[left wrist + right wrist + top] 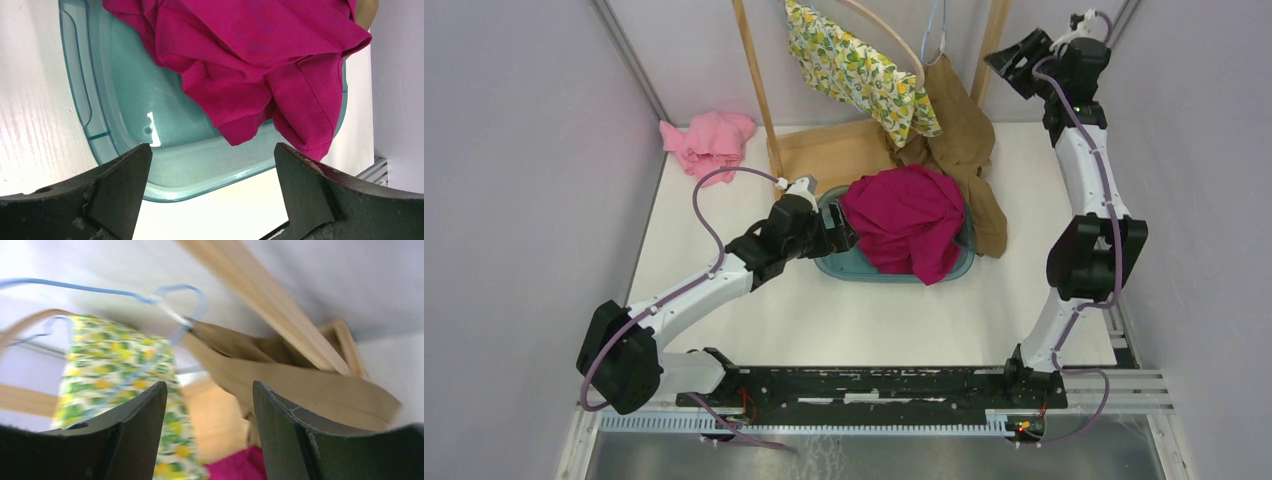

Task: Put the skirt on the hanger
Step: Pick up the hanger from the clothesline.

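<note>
Teal basin (836,266): at its left rim the left gripper (844,232) hovers, jaws spread wide, empty. Magenta skirt (909,220) lies heaped inside it. Right gripper (1006,60), high behind the basin's right side near the blue hanger (175,287), has its jaws parted and grips nothing.

Legible markings: none; no text, label, brand, number or sign can be read on the magenta skirt (909,225), the teal tub (90,100) or the blue hanger (175,287).
</note>
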Motion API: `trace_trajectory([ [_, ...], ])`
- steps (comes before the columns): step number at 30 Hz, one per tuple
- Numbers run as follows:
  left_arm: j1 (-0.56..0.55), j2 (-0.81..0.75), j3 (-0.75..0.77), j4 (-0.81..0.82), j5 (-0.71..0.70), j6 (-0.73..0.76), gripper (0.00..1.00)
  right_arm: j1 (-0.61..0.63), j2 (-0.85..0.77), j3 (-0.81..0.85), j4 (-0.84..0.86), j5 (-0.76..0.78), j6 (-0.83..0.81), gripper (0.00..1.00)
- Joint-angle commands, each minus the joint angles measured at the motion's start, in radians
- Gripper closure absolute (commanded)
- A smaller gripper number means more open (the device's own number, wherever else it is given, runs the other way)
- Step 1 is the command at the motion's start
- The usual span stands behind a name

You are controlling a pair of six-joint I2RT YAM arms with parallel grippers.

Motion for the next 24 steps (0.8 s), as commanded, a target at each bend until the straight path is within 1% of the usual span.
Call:
trace_trajectory([
  [1,-0.004,0.0,0.036,0.028,-0.007,0.045,0.01,0.062,-0.14,0.158,0.077,-0.074,-0.01,0.3],
  [3,-0.004,-0.006,0.034,0.026,-0.009,0.045,0.01,0.103,-0.172,0.173,0.053,-0.071,-0.045,0.3],
  [9,-0.004,-0.039,0.017,0.021,-0.009,0.047,0.01,0.219,-0.326,0.071,0.1,-0.017,-0.132,0.3],
  [12,-0.005,-0.047,0.008,0.024,-0.005,0.046,0.01,0.278,-0.368,0.068,0.087,0.009,-0.168,0.3],
  [14,-0.004,-0.054,0.003,0.023,-0.001,0.045,0.01,0.319,-0.364,0.116,0.004,0.041,-0.214,0.3],
  [19,-0.005,-0.078,-0.01,0.029,0.001,0.045,0.01,0.43,-0.319,0.223,-0.205,0.189,-0.365,0.29],
  [24,-0.004,-0.092,-0.02,0.029,0.003,0.047,0.01,0.516,-0.269,0.275,-0.29,0.321,-0.46,0.3],
])
